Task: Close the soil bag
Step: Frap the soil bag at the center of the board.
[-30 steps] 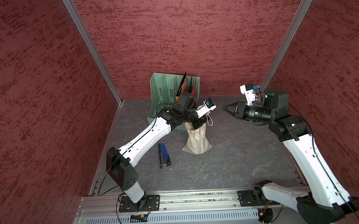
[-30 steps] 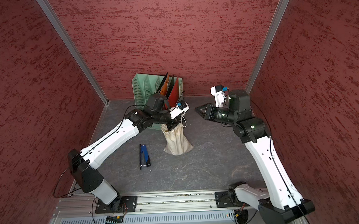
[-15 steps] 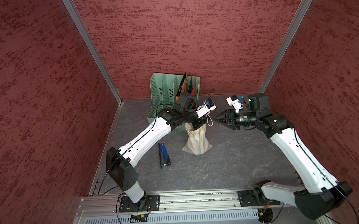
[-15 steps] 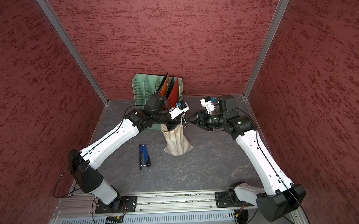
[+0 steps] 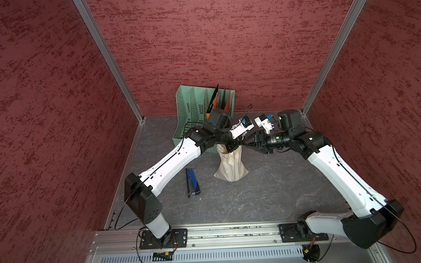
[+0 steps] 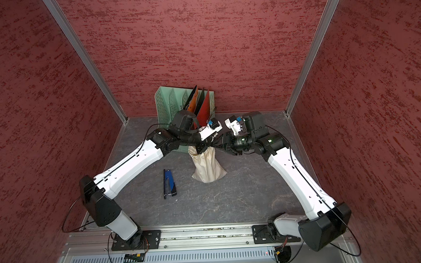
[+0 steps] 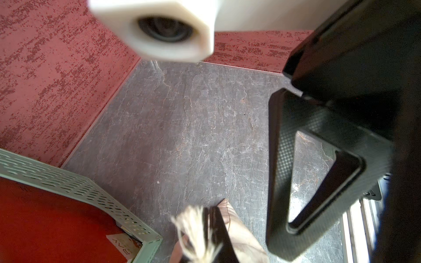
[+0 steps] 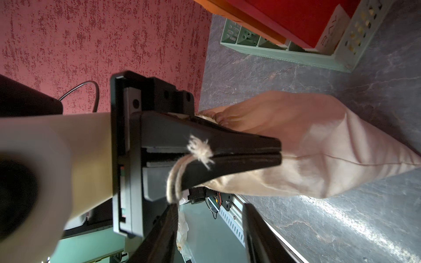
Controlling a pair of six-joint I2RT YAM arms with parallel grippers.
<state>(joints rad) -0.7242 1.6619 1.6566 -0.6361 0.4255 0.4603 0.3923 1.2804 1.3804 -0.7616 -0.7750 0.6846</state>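
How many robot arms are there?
2. The left arm reaches from the front rail to the neck of the soil bag; the right arm reaches it from the opposite side.

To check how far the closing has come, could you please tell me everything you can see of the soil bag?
The soil bag is a cream, creased cloth drawstring sack standing upright on the grey table, in front of the green file rack. Its base flares wide and its neck is gathered narrow. The left claw is shut on the neck, and the twin cords, frayed at the end, loop out towards the open right claw.
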